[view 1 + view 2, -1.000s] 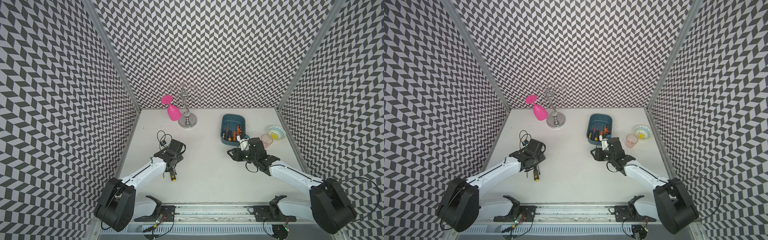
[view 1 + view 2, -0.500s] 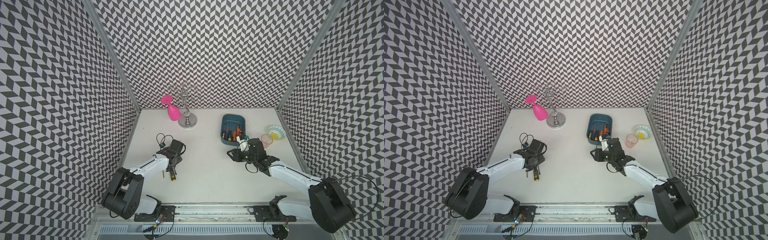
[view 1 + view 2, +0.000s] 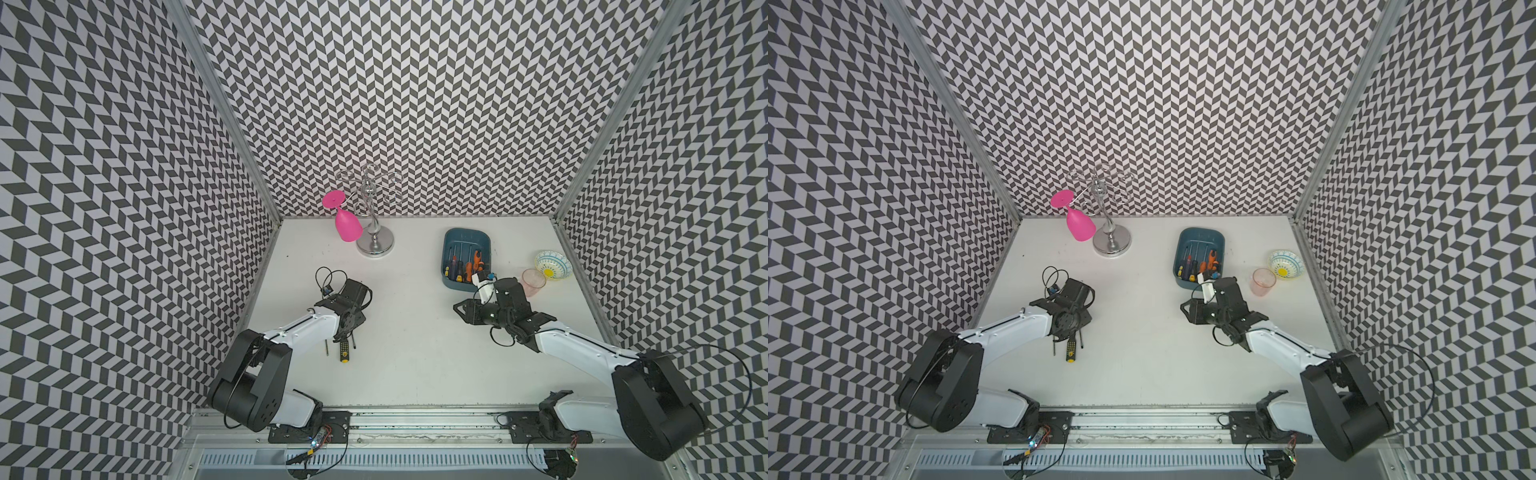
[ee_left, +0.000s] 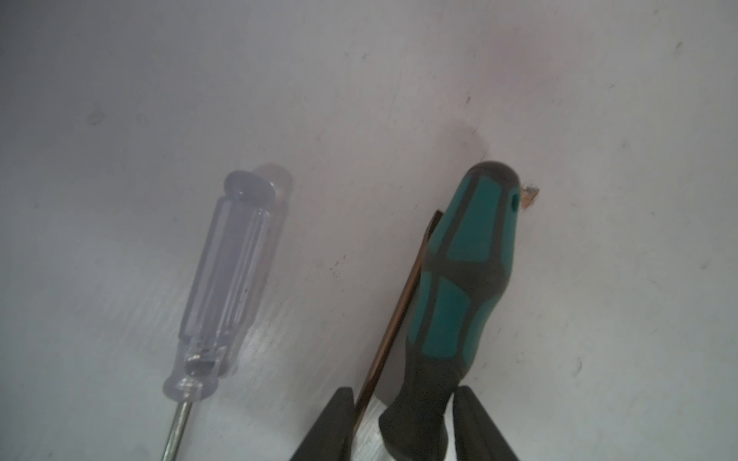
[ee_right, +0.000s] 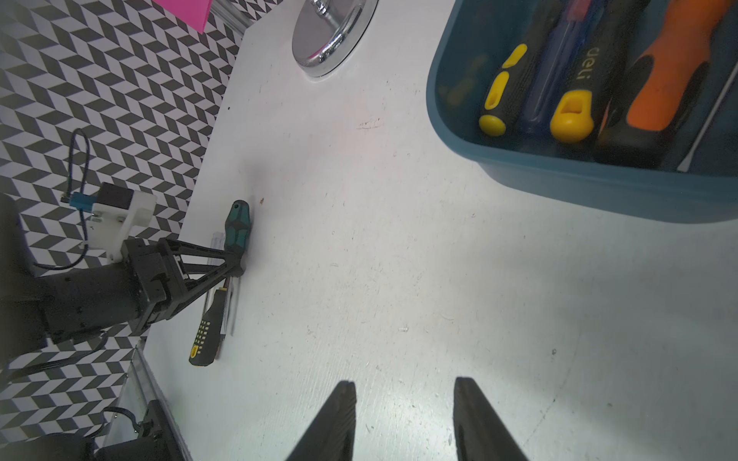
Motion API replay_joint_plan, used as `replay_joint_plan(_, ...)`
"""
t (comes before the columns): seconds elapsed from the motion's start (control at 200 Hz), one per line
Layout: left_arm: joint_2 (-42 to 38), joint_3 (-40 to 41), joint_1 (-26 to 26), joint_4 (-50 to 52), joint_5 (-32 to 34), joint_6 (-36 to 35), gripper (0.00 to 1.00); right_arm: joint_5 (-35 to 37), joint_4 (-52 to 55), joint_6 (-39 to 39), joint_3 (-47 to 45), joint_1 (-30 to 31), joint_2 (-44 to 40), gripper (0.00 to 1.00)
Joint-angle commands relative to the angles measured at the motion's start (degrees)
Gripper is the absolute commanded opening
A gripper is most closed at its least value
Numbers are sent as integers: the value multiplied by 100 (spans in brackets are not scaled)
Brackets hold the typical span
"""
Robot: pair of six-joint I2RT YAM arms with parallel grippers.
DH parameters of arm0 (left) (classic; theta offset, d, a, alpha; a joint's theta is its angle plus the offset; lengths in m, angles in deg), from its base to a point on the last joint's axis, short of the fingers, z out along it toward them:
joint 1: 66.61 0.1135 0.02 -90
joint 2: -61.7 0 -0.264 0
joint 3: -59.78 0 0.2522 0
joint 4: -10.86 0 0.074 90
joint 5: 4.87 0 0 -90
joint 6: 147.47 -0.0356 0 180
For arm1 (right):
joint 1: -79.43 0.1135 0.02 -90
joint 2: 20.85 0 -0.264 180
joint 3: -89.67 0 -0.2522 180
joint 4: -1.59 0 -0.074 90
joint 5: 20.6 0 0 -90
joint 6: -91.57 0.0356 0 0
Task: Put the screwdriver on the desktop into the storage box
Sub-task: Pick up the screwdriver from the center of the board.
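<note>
Three screwdrivers lie side by side on the white desktop (image 3: pixel 415 353), at its left. One has a teal-and-black handle (image 4: pixel 459 271), one a clear handle (image 4: pixel 231 259), one a black-and-yellow handle (image 3: pixel 344 351). My left gripper (image 4: pixel 403 393) is down over them, open. Its jaws straddle the teal handle's dark neck, with a bronze shaft (image 4: pixel 399 303) between them too. A sliver of gap shows beside one finger. My right gripper (image 5: pixel 403 383) is open and empty above bare desktop, just in front of the teal-blue storage box (image 3: pixel 467 230), which holds several screwdrivers.
A pink goblet (image 3: pixel 347 224) hangs on a chrome stand (image 3: pixel 375 243) at the back left. A pink tumbler (image 3: pixel 533 282) and a patterned bowl (image 3: pixel 552 264) stand right of the box, close to my right wrist. Chevron walls enclose three sides.
The left jaws have narrowed around the teal handle, and the left arm's elbow has swung inward. The right arm has not moved.
</note>
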Motion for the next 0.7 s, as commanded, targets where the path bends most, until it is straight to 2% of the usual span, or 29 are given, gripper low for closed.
replay_joint_plan(0.0,119,14,4,-190,-148,-98,42,-32,-319,11,-58,37,61,44)
replay_joint_plan(0.23,169,-24,-106,-164,-84,-91,42,-76,-336,20,-59,37,138,43)
replay_joint_plan(0.441,28,-239,-186,76,170,-147,50,-76,-339,23,-66,32,126,43)
replay_joint_plan(0.696,16,-285,-265,21,175,-193,50,-101,-361,41,-87,38,142,43)
